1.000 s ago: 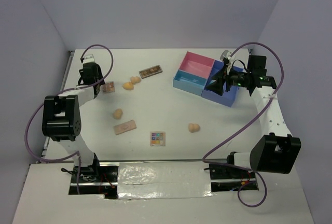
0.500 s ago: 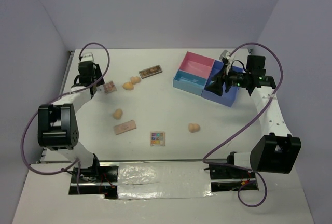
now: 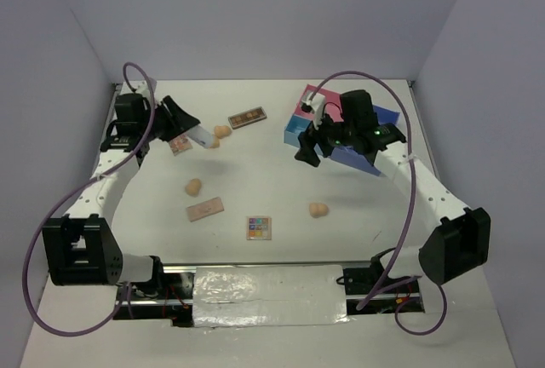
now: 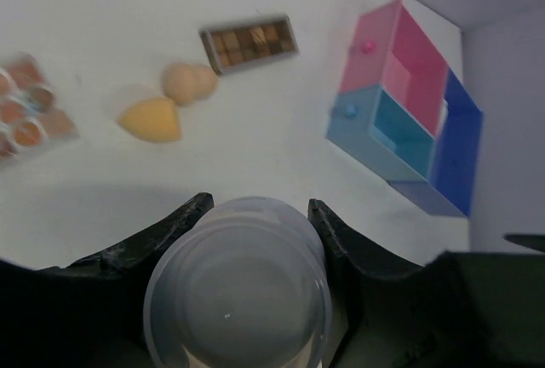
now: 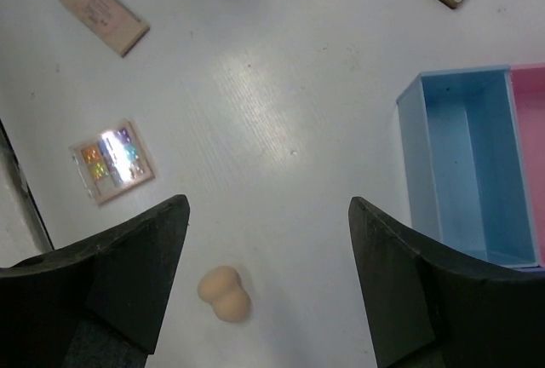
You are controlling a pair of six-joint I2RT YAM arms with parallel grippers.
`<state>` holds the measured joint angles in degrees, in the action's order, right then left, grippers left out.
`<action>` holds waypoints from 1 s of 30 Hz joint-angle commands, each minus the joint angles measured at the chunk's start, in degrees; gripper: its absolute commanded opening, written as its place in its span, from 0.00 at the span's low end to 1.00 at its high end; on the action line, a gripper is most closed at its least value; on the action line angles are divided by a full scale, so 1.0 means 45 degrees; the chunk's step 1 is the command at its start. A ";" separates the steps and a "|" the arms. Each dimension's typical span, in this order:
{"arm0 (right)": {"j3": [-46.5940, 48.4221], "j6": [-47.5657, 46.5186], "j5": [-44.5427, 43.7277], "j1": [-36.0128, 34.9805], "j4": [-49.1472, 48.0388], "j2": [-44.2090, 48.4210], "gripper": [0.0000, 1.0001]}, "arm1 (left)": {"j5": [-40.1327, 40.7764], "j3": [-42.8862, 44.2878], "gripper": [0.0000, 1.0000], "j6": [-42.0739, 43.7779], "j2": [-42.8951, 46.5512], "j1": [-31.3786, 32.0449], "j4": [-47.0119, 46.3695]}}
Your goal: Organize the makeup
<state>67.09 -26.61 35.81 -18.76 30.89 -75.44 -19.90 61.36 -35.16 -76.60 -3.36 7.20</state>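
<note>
My left gripper (image 3: 187,124) is shut on a small white bottle (image 3: 201,136) and holds it above the table's far left; the bottle (image 4: 238,291) fills the gap between the fingers in the left wrist view. Two peach sponges (image 4: 189,83) (image 4: 151,119) and the brown palette (image 4: 249,43) lie beyond it. My right gripper (image 3: 306,148) is open and empty, hovering left of the tray (image 3: 317,134). Under it lie a peach sponge (image 5: 225,293) and the multicolour palette (image 5: 112,161). A pink palette (image 3: 206,209) and another sponge (image 3: 193,186) lie at centre left.
The pink-and-blue compartment tray (image 4: 409,112) stands at the far right; its light blue compartment (image 5: 464,163) shows empty. A palette of round pink pans (image 3: 178,144) lies by the left arm. White walls close the table's left, back and right sides.
My left gripper swung right from the far left corner and now carries the white bottle. My right gripper moved left from the dark blue compartment to above the table.
</note>
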 commanded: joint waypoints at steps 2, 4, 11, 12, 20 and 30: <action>0.1591 0.2629 -0.2001 -0.1335 -0.1026 -0.0928 0.85 | -0.3058 -0.0433 0.00 -0.2615 0.0264 0.1151 -0.1267; 0.1809 0.3390 -0.2624 -0.2175 -0.1317 -0.1145 0.85 | -0.3000 -0.0414 0.00 -0.2967 0.0245 0.1973 -0.1501; 0.2259 0.5307 -0.3680 -0.4305 -0.2021 -0.1789 0.86 | -0.2844 -0.1154 0.00 -0.4763 0.0127 0.3381 -0.3726; 0.2278 0.5463 -0.3797 -0.4461 -0.2176 -0.1829 0.86 | -0.2747 -0.1214 0.00 -0.4843 0.0147 0.3614 -0.3826; 0.3255 0.5211 -0.4560 -0.5322 -0.1728 -0.2767 0.82 | -0.2375 -0.1820 0.00 -0.5430 0.0420 0.4417 -0.4413; 0.3217 0.4879 -0.5262 -0.5674 -0.1690 -0.3411 0.76 | -0.2179 -0.1996 0.00 -0.5664 0.0596 0.4808 -0.4745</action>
<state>79.18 -3.95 14.26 -43.77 24.56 -90.06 -29.58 52.12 -58.94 -76.60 17.85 -8.25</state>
